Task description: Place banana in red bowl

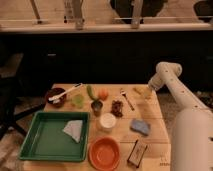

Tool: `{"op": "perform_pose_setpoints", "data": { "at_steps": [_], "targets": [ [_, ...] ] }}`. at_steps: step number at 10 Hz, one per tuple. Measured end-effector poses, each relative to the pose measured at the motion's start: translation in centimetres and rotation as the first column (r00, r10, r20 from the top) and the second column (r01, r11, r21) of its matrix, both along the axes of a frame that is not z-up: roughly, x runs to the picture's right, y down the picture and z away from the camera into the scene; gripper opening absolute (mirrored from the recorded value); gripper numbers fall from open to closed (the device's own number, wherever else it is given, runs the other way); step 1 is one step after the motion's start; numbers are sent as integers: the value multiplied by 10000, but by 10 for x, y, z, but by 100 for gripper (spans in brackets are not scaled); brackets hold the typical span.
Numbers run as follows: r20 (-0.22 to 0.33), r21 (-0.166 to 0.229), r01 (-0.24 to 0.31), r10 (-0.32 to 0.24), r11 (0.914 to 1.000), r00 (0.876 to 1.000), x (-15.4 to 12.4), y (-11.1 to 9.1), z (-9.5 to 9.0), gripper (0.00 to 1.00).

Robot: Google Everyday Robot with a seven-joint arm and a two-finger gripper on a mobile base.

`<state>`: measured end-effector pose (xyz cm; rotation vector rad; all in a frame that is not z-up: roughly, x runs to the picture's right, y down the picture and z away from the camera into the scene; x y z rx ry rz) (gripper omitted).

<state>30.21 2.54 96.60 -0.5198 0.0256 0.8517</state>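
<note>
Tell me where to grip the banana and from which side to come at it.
Take the banana across its slim middle, from above. It lies flat near the far corner of the table, so only its top and sides are free. Close across the narrow width, not along its length. The end effector, open, hovers right beside it.
</note>
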Motion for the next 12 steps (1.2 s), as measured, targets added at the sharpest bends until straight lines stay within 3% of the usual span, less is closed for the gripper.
{"op": "perform_pose_setpoints", "data": {
  "at_steps": [4, 8, 12],
  "targets": [
    [113, -253, 188, -185, 9995, 9998, -4, 1, 16, 80],
    [-222, 60, 72, -71, 10000, 9997, -2, 13, 23, 80],
    [-225, 49, 97, -95, 9999, 9997, -4, 14, 24, 80]
  ]
}}
